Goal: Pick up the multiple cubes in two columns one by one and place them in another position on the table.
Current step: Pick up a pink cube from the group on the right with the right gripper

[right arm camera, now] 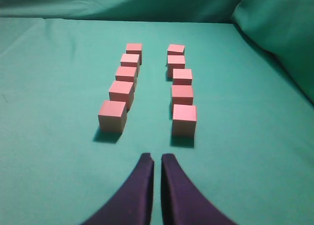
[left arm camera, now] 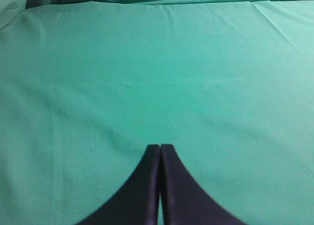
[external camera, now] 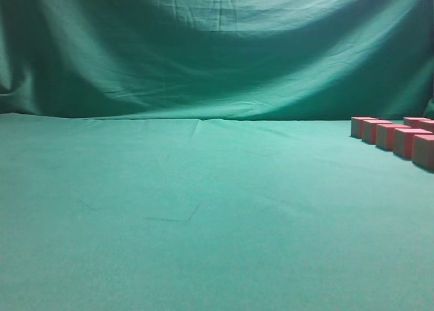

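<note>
Cubes (right arm camera: pixel 112 115): ten, two columns of five on the worktop (right arm camera: pixel 49 137).
My right fingers (right arm camera: pixel 157 159): clenched, empty, just short of them.
My left fingers (left arm camera: pixel 160 147): clenched, empty.

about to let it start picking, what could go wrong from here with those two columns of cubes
1. The cubes sit close together within each column, so a pincer finger could nudge the next cube back when taking the front one.
2. The right pincer is nearly shut and points at the gap between the columns; it must open and shift sideways first.
3. The green table cloth is wrinkled, so a placed cube might sit slightly tilted.
</note>
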